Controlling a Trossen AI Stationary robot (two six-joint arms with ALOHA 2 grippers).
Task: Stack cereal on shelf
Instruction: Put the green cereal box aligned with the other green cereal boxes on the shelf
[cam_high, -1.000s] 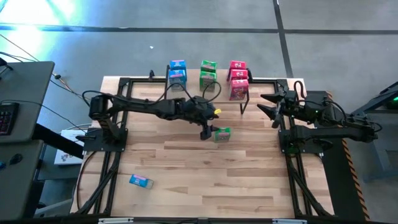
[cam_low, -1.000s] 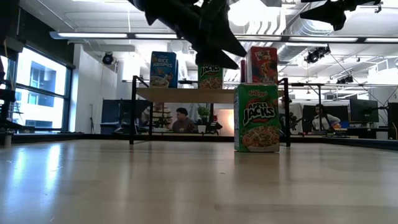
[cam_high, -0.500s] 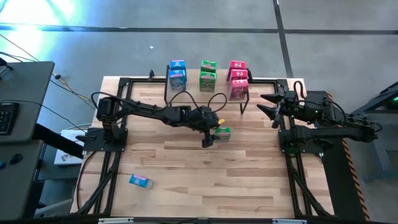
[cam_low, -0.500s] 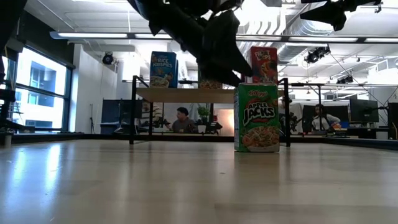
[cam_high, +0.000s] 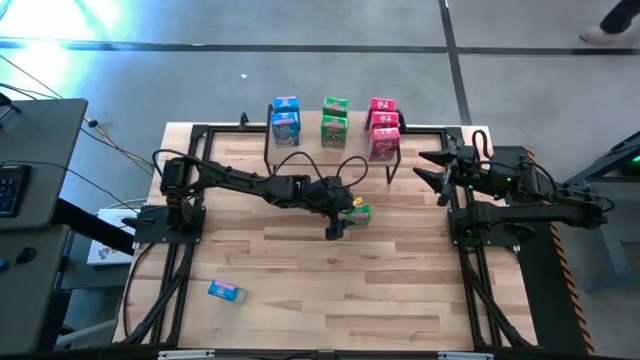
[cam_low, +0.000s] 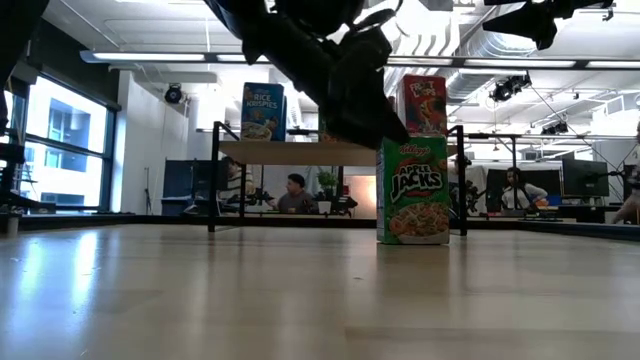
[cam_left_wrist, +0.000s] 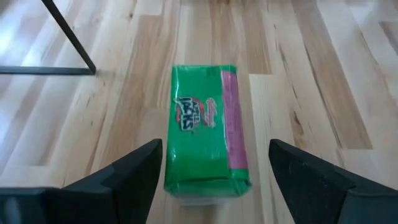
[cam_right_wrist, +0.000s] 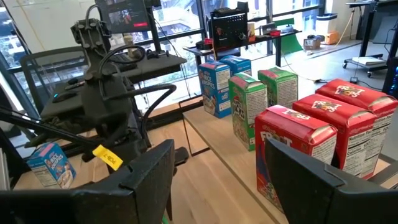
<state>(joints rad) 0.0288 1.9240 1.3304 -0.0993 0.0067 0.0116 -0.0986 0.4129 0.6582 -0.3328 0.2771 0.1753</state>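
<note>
Left gripper (cam_left_wrist: 214, 177) jaws spread wide straddling the upright green box (cam_left_wrist: 205, 134) to grab it for the shelf (cam_low: 300, 152); right gripper (cam_high: 428, 168) parked, jaws released.

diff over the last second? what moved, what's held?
The left gripper came down and forward over the standing green box, its open fingers now either side of it, not yet gripping. The box has not moved. The right gripper stays parked at the table's right side. The shelf stacks and the lone blue box are unchanged.
</note>
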